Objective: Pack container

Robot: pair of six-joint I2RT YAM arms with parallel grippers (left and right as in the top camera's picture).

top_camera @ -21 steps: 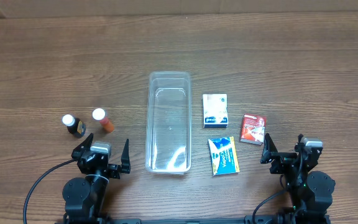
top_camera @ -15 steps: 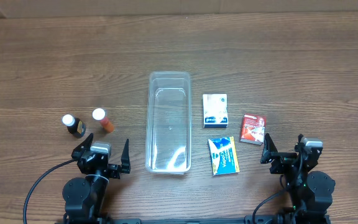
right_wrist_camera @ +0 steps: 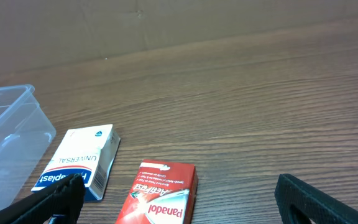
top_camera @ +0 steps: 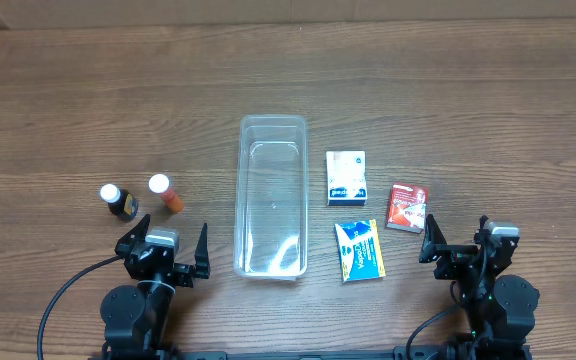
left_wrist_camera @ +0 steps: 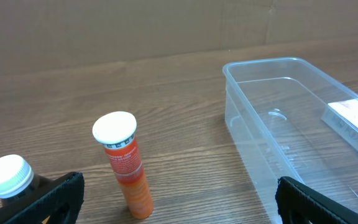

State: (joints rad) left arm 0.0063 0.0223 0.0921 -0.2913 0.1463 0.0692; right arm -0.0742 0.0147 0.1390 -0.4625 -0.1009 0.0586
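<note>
The clear plastic container lies empty in the middle of the table, long side running front to back; it also shows in the left wrist view and at the left edge of the right wrist view. Left of it stand an orange tube with a white cap and a dark bottle with a white cap. Right of it lie a white box, a blue and white box and a red box. My left gripper is open and empty near the front edge. My right gripper is open and empty, just in front of the red box.
The wooden table reaches to a cardboard wall at the back. Both arm bases sit at the front edge, with a black cable at the left.
</note>
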